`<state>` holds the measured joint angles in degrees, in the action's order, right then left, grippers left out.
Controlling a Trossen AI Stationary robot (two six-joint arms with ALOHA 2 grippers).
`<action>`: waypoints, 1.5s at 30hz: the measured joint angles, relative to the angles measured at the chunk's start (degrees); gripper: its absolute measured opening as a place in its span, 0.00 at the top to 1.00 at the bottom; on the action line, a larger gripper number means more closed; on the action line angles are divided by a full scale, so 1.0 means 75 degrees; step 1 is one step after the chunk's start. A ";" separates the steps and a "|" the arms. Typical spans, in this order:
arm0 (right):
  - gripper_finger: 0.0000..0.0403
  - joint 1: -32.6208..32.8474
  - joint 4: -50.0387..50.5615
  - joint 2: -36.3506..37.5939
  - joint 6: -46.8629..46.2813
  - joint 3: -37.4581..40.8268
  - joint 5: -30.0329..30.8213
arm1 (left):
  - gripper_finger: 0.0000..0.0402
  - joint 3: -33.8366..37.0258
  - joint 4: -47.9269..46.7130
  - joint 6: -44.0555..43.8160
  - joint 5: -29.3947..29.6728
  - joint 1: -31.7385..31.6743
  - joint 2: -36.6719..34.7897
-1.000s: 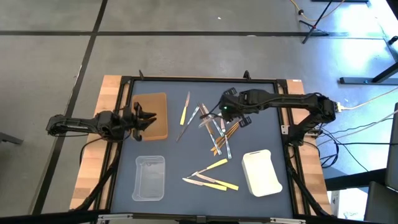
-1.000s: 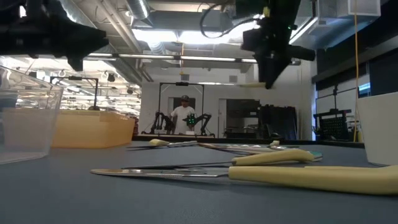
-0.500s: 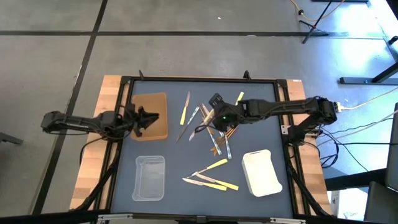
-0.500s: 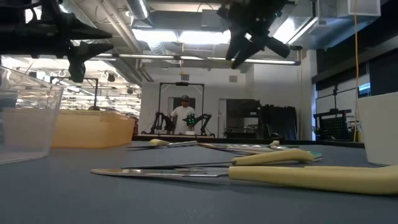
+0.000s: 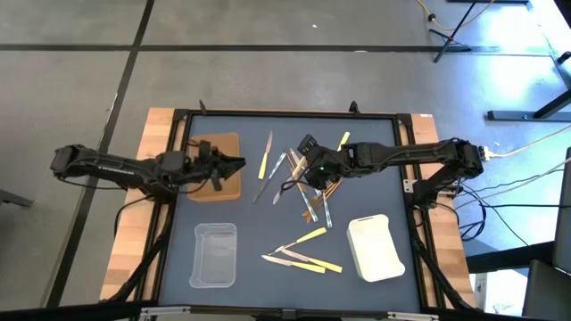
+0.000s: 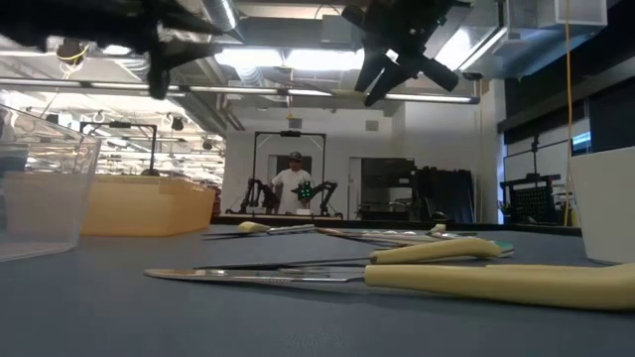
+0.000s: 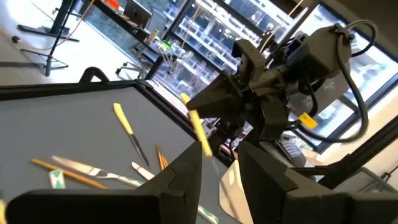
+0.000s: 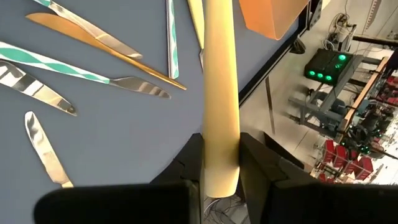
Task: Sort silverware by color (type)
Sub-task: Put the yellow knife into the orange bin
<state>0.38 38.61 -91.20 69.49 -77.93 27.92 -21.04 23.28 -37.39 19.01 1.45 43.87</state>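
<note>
- Pale yellow plastic utensil [image 8: 221, 93], long and slim, is sitting clamped between the fingers of the right tool [image 5: 312, 165], which is hanging above the mixed heap of silverware [image 5: 308, 192] in the middle of the dark blue tabletop [image 5: 250, 223].
- A second ago that tool was standing over the same heap; it has since swung round and is now pointing toward the left arm, with the utensil clear of the surface.
- From the left wrist view, the yellow piece is dangling from the right tool's jaws, well above the green-and-white patterned and copper-coloured metal pieces left lying below.
- Meanwhile the left tool [image 5: 230, 165] has been reaching inward, and is now hovering over the inner edge of the flat brown rectangular tray [image 5: 214, 147]; its fingers are standing apart with nothing between them.
- Both tools are now facing each other across a short gap, which is looking like a hand-over being prepared, though the yellow piece could equally be carried to a tray directly.
- Other yellow utensils are still waiting: one [image 5: 265, 159] beside the brown tray, and a small group [image 5: 303, 254] lying between the clear plastic tray [image 5: 214, 267] and the white tray [image 5: 375, 259].
- Sorting is judged to be at an early stage, since most pieces are lying loose.
</note>
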 joint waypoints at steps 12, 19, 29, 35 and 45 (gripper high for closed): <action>0.86 0.0004 0.0073 -0.0003 -0.0007 -0.0003 -0.0006 | 0.75 -0.2162 -0.0126 0.0199 -0.1886 -0.0921 0.3280; 0.86 0.0003 0.0070 -0.0003 -0.0017 -0.0003 -0.0213 | 0.75 -0.3049 -0.0133 0.0201 -0.2920 -0.1421 0.4666; 0.86 0.0003 0.0069 -0.0003 -0.0023 -0.0003 -0.0268 | 0.75 -0.3595 -0.0109 0.0203 -0.3490 -0.1697 0.5637; 0.86 0.0003 0.0042 -0.0003 -0.0023 0.0000 -0.0268 | 0.75 -0.3597 -0.0059 0.0201 -0.3489 -0.1690 0.5758; 0.86 0.0003 -0.0250 -0.0005 -0.0027 -0.0001 -0.0268 | 0.75 -0.3601 -0.0028 0.0201 -0.2931 -0.1446 0.5756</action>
<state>0.40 36.74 -91.23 69.29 -77.94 25.91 -48.05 23.07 -35.88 -2.97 -9.39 87.05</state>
